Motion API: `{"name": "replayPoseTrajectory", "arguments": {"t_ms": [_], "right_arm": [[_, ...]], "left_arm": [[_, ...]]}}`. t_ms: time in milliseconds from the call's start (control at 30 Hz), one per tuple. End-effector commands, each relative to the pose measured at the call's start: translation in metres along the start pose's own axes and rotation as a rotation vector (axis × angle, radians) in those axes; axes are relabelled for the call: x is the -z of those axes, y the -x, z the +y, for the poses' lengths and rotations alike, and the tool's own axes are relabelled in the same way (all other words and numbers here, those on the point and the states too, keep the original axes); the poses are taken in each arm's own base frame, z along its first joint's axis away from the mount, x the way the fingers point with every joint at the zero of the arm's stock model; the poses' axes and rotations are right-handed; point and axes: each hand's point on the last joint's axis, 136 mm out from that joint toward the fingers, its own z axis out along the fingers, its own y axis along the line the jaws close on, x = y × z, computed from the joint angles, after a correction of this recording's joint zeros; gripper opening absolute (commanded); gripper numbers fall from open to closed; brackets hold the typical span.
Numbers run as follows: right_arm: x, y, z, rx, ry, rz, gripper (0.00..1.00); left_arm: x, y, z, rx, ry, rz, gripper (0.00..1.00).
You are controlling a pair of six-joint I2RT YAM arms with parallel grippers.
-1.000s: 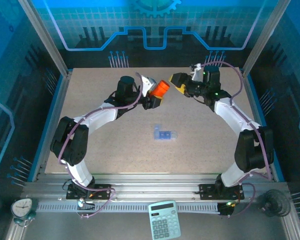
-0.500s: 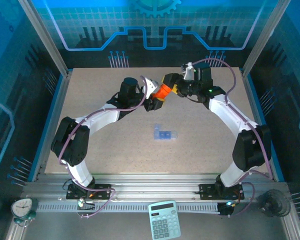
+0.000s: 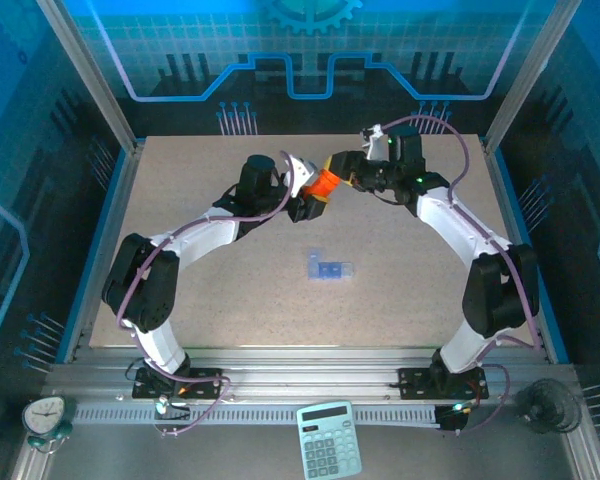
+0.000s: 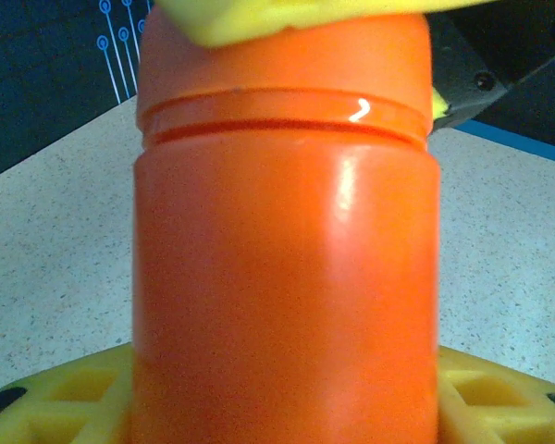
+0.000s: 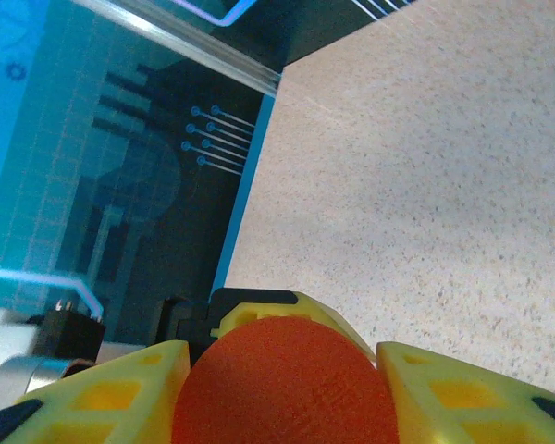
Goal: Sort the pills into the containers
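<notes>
An orange pill bottle (image 3: pixel 323 182) hangs above the far middle of the table, my left gripper (image 3: pixel 313 192) shut on its body (image 4: pixel 287 277). My right gripper (image 3: pixel 338 168) has come in from the right. Its yellow fingers (image 5: pixel 111 398) sit on both sides of the bottle's round orange cap (image 5: pixel 287 388), not yet closed on it. The cap (image 4: pixel 287 74) tops the bottle in the left wrist view. The containers are the compartments of a small translucent blue pill box (image 3: pixel 328 268) that lies flat at the table's centre, apart from both arms. The pills are hidden.
Aluminium frame posts (image 3: pixel 90 75) and blue side walls close in the table. A calculator (image 3: pixel 329 452) and a small clock (image 3: pixel 45 415) lie on the rail in front of the arm bases. Bare tabletop (image 3: pixel 230 290) surrounds the pill box.
My right gripper moved left to the bottle and its fingers closed in around the cap. The left gripper kept the bottle, shifting slightly toward the right arm.
</notes>
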Motion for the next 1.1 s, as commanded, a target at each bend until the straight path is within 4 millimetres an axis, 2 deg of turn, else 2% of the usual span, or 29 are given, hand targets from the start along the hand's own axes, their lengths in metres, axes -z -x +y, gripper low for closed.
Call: {"name": "replayPoseTrajectory", "arguments": {"t_ms": [0,100,267,333,400,433,533,633,733,800,1067], "right_arm": [[0.009,-0.004,0.019,0.244,0.13,0.016,0.5],[0.021,-0.004,0.022,0.351,0.196,0.001,0.52],[0.026,0.0,0.025,0.328,0.244,0.015,0.55],[0.027,0.004,0.027,0.294,0.247,0.001,0.63],[0.03,0.01,0.028,0.239,0.243,-0.023,0.78],[0.032,0.013,0.03,0.213,0.252,-0.035,0.81],[0.034,0.021,0.034,0.125,0.247,-0.054,0.81],[0.031,0.025,0.02,0.0,0.159,-0.064,0.8],[0.027,0.023,-0.002,-0.114,0.033,-0.077,0.8],[0.026,0.02,-0.01,-0.149,-0.014,-0.079,0.81],[0.018,0.011,-0.003,-0.151,-0.041,-0.064,0.82]], "left_arm": [[0.011,0.037,-0.013,-0.001,-0.067,-0.097,0.13],[0.019,0.047,-0.019,0.051,-0.127,-0.136,0.14],[0.022,0.053,-0.021,0.07,-0.145,-0.163,0.13],[0.021,0.051,-0.019,0.071,-0.135,-0.159,0.13],[0.019,0.047,-0.016,0.06,-0.12,-0.147,0.13],[0.019,0.046,-0.015,0.053,-0.11,-0.141,0.13],[0.017,0.039,-0.01,0.025,-0.074,-0.115,0.13],[0.016,0.033,-0.004,-0.008,-0.029,-0.097,0.13],[0.014,0.028,-0.001,-0.047,0.009,-0.078,0.13],[0.012,0.025,-0.001,-0.081,0.032,-0.062,0.13],[0.003,0.018,-0.006,-0.165,0.063,-0.017,0.13]]}}
